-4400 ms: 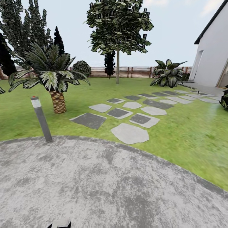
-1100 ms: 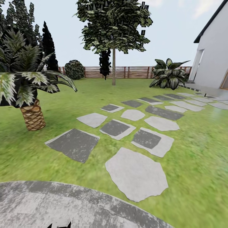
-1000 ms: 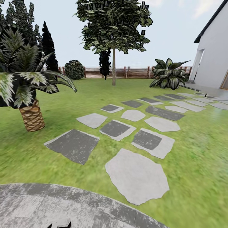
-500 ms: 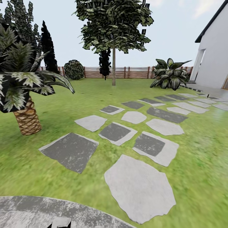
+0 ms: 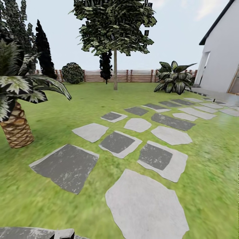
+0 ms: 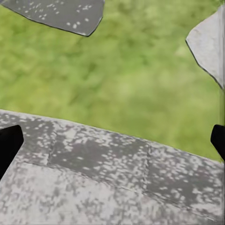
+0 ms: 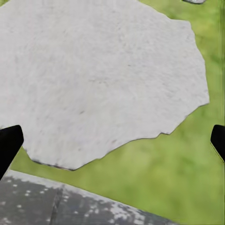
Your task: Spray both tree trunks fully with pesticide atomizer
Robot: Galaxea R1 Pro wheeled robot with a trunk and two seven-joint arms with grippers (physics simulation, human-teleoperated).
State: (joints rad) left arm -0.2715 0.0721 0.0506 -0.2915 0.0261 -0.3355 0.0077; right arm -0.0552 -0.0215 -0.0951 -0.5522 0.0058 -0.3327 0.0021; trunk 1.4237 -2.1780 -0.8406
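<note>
**Out on the lawn, stepping stones ahead, tree far off by the fence**

Across the garden lawn (image 5: pixel 76 106) a trail of grey stepping stones (image 5: pixel 146 202) is running away toward the white house (image 5: pixel 220 63) at the right. Nearest pale stone is lying low in the head view; a dark square slab (image 5: pixel 66 166) is sitting left of it, with more slabs alternating dark and pale beyond. A curved strip of grey paving (image 5: pixel 20 232) is showing at the bottom left edge.

One tall tree (image 5: pixel 114 26) with a thin straight trunk (image 5: pixel 115 71) is standing far back, near the brown slat fence (image 5: pixel 132 75). A short palm (image 5: pixel 16 129) with criss-cross trunk is sitting close at the left, well apart from the tree. A black column conifer (image 5: pixel 42 49), a round bush (image 5: pixel 72 72) and a broad-leaf plant (image 5: pixel 172 79) are lining the fence side.

Left gripper (image 6: pixel 112 140) is hanging over the edge of the mottled paving (image 6: pixel 108 178), grass beyond it; its dark fingertips (image 6: pixel 9 143) are sitting at opposite edges of the wrist view, spread wide, nothing between them. Right gripper (image 7: pixel 112 140) is hanging over the big pale stone (image 7: pixel 93 75) and the grass beside it, fingertips (image 7: pixel 9 140) likewise spread wide and holding nothing.
</note>
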